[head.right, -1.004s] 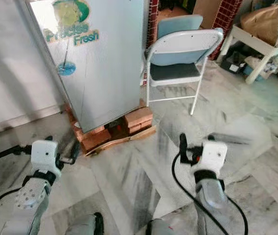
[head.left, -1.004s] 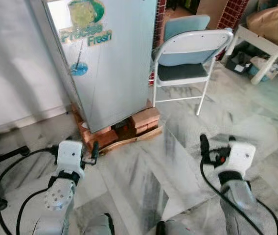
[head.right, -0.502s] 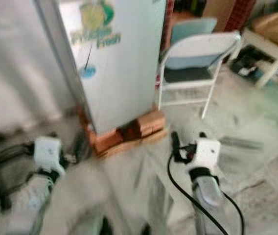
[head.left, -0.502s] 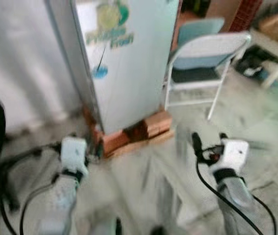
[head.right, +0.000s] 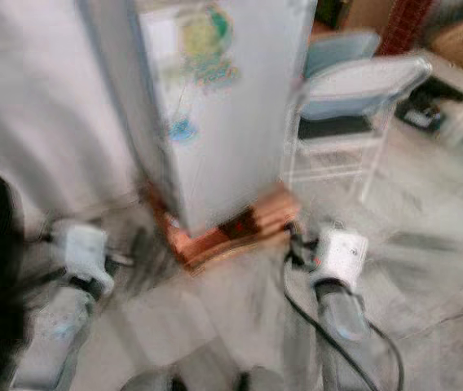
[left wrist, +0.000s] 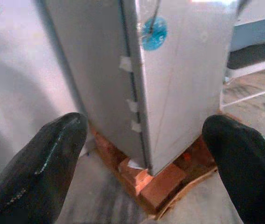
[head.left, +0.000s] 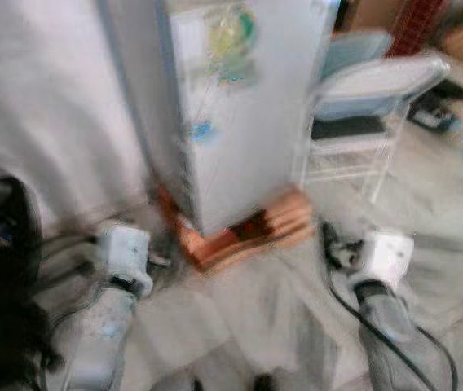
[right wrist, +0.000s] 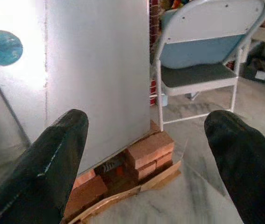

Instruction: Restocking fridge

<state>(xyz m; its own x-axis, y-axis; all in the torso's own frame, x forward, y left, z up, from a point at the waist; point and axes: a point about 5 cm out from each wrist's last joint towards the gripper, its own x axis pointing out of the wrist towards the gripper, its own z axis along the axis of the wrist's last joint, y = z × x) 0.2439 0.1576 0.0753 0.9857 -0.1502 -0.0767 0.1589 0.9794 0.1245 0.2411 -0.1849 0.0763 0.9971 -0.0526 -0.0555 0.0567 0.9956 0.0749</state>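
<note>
Restocking looks barely begun: the closed fridge (left wrist: 170,79) stands on bricks (right wrist: 144,151) just ahead of the left claw (left wrist: 142,154) and right claw (right wrist: 144,154), both spread wide and empty.

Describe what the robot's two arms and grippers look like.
Both arms are silver tubes ending in white, boxy wrist housings. The left gripper and right gripper each have two long, rounded black fingers with a shiny surface. A black cable loops along the right arm, and darker cabling trails by the left arm.
</note>
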